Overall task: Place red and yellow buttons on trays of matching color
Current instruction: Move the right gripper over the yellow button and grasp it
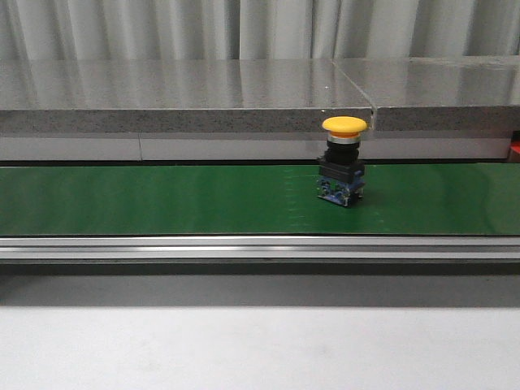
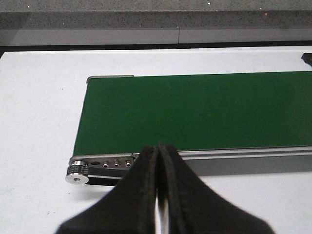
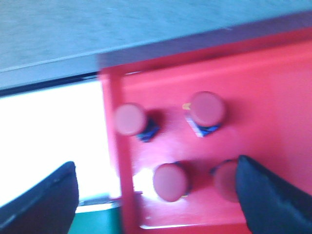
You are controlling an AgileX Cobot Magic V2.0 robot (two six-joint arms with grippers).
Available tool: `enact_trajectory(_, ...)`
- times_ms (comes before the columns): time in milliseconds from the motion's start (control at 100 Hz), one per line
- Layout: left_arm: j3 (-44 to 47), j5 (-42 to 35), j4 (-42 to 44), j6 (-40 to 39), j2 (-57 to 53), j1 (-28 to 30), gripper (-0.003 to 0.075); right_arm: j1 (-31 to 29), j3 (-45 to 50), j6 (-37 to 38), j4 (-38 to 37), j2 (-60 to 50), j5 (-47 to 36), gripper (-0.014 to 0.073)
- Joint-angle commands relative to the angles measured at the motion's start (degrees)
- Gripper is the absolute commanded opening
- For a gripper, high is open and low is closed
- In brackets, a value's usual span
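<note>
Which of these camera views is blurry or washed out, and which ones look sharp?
Right wrist view: blurred, the red tray and red buttons smeared, the white table overexposed. Front view: sharp on the yellow button, soft reflections on the grey ledge. Left wrist view: belt crisp, the left end effector close up and dark.

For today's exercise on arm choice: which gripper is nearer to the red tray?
Right. The right gripper hovers directly over the red tray, jaws open above its red buttons. The left gripper, jaws shut, faces the belt's end; no tray shows there.
</note>
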Motion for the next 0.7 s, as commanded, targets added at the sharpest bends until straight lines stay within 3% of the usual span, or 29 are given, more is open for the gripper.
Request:
enact_trajectory(0, -1.5, -4.1, -0.6, -0.5, 0.4, -0.2, -0.0019, 2.4, 1.0, -2.1, 2.4, -6.9, 0.1, 0.0644)
enact_trajectory(320, -1.5, -4.1, -0.6, -0.5, 0.4, -0.2, -0.0019, 15.3, 20.3, -5.5, 2.3, -21.2, -3.0, 0.0644)
enact_trajectory(690, -1.5, -4.1, -0.6, -0.5, 0.4, -0.2, -0.0019, 22.3, 38.9, -10.0, 2.1, -30.7, -2.3, 0.0644)
